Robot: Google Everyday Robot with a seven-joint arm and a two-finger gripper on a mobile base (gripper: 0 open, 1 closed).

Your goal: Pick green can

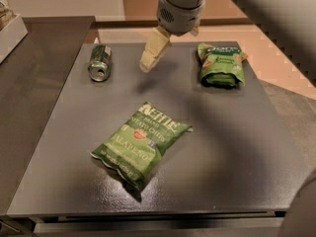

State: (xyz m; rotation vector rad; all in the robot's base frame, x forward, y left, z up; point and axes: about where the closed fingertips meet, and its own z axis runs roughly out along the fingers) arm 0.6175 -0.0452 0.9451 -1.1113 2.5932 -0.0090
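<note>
The green can [100,62] lies on its side at the back left of the dark grey table [232,147], its silver pull-tab end facing the front. My gripper [150,59] hangs from the arm above the back middle of the table. It is to the right of the can and apart from it, with nothing in it. Only one pale finger [154,49] shows plainly.
A flat green jalapeno chip bag [139,143] lies in the middle of the table. A smaller green snack bag [220,64] lies at the back right. A white box edge [11,33] stands at the far left.
</note>
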